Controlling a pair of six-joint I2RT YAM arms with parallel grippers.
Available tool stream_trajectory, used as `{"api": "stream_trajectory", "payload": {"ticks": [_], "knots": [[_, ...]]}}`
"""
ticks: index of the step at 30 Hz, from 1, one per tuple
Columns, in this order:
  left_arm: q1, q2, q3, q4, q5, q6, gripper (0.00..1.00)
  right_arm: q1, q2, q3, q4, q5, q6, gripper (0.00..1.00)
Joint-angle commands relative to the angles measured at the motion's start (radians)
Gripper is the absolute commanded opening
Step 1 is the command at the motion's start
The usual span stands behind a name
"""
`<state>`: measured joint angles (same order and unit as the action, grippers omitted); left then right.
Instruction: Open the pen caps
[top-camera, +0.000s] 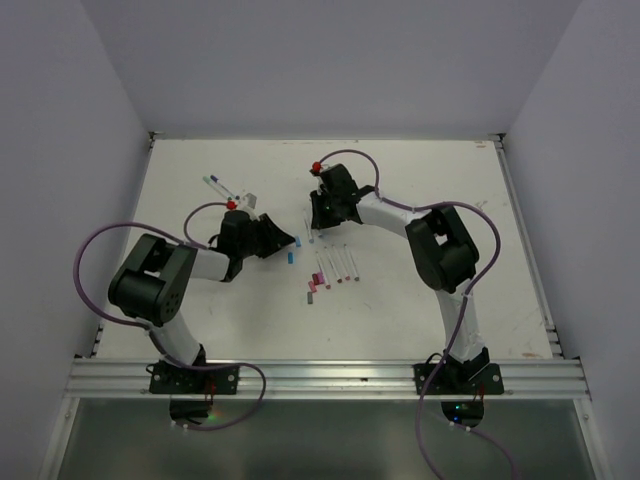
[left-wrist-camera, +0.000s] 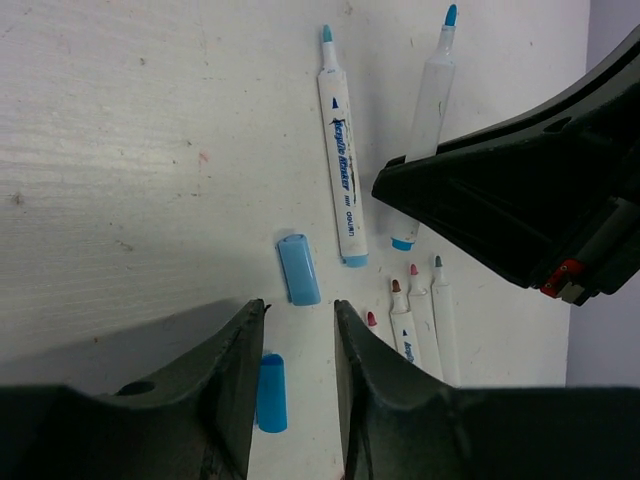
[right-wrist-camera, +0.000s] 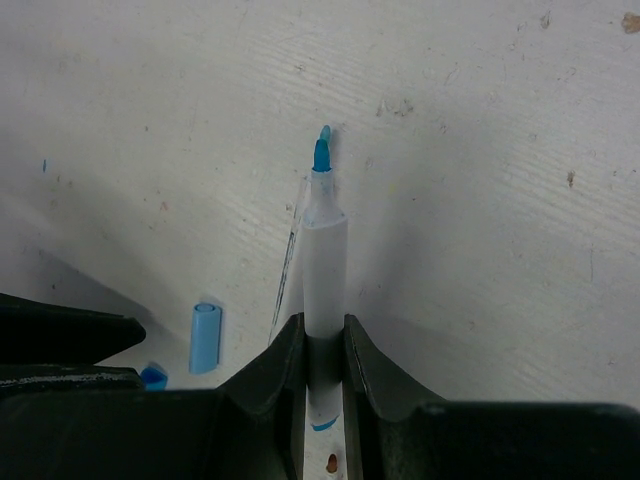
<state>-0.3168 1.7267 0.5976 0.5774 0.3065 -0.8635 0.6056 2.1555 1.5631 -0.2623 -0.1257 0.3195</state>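
Pinching a white pen (right-wrist-camera: 325, 265) by its barrel, the right gripper (right-wrist-camera: 322, 335) has its fingers pressed on both sides of it, and the bare blue tip of the pen points away from the wrist. It stands just beyond the row of pens (top-camera: 338, 266) that lies in the middle of the worktop (top-camera: 450, 190). The left gripper (left-wrist-camera: 298, 312) hovers to the left of this row, its fingers spread a little, with nothing gripped. One blue pen cap (left-wrist-camera: 298, 268) lies flat left of the row, just in front of these fingertips. A second blue pen cap (left-wrist-camera: 271, 392) lies on the worktop under the gap between the fingers. Some pink pen caps (top-camera: 312, 290) lie just beside the row, on its near left side.
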Motion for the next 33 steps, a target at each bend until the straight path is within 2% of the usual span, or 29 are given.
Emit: {"api": "stream_trajectory", "payload": {"ticks": [1, 4, 12, 16, 21, 24, 28, 33], "knots": [[-0.005, -0.059, 0.016, 0.02, -0.05, -0.003, 0.39, -0.004, 0.01, 0.034, 0.024, -0.022, -0.002, 0.11], [-0.004, -0.096, 0.051, -0.051, -0.093, 0.024, 0.44, -0.004, 0.012, 0.032, 0.023, -0.015, -0.005, 0.19], [0.073, -0.107, 0.2, -0.253, -0.164, 0.031, 0.61, -0.012, 0.023, 0.054, 0.02, -0.025, -0.011, 0.26], [0.088, -0.095, 0.301, -0.39, -0.289, 0.032, 0.63, -0.012, 0.03, 0.06, 0.021, -0.034, -0.011, 0.29], [0.102, -0.087, 0.352, -0.444, -0.452, 0.001, 0.69, -0.013, 0.001, 0.054, 0.031, -0.043, -0.004, 0.31], [0.146, -0.021, 0.41, -0.5, -0.498, -0.031, 0.7, -0.013, -0.04, 0.052, 0.026, -0.043, -0.004, 0.32], [0.205, 0.1, 0.593, -0.706, -0.591, -0.046, 0.7, -0.013, -0.098, 0.029, 0.026, -0.046, -0.008, 0.32], [0.226, 0.207, 0.731, -0.748, -0.649, -0.049, 0.69, -0.017, -0.146, -0.018, 0.046, -0.049, -0.013, 0.32]]}}
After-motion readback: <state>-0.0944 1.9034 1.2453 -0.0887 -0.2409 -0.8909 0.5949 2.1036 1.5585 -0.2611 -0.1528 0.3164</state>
